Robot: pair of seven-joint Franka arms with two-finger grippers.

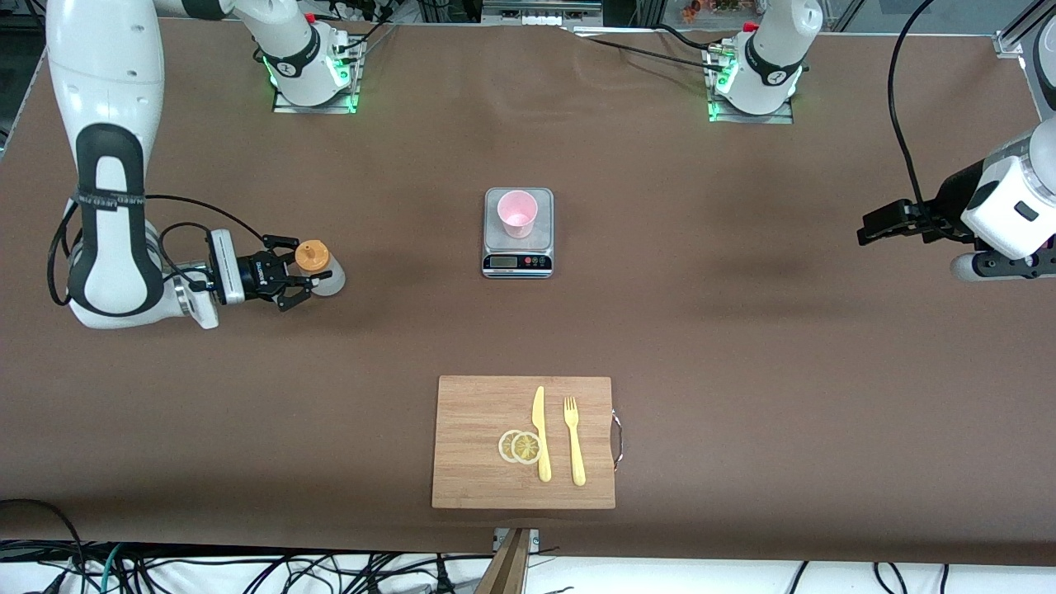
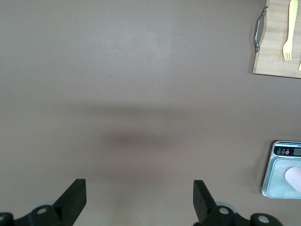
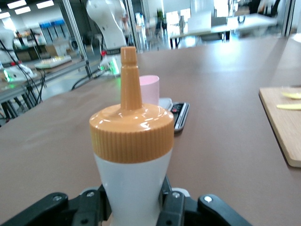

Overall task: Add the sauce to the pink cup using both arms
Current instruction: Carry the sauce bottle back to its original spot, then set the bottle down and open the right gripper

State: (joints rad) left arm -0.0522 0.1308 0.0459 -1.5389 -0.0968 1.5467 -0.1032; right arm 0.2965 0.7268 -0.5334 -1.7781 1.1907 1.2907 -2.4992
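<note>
The sauce bottle (image 1: 320,268) is held upright above the table toward the right arm's end, at about nine o'clock from the scale, its orange nozzle cap (image 3: 131,127) on. The right gripper (image 1: 290,279) is clamped around the bottle's whitish body below the cap. The pink cup (image 1: 517,213) sits upright on the plate of a small kitchen scale (image 1: 517,262) at table centre; nothing can be made out inside it. At six o'clock from the scale lies a wooden cutting board (image 1: 478,462) carrying two lemon slices (image 1: 520,446), a yellow knife (image 1: 541,433) and a yellow fork (image 1: 574,441). The left gripper (image 2: 140,200) hovers over bare table at three o'clock, fingers apart, waiting.
</note>
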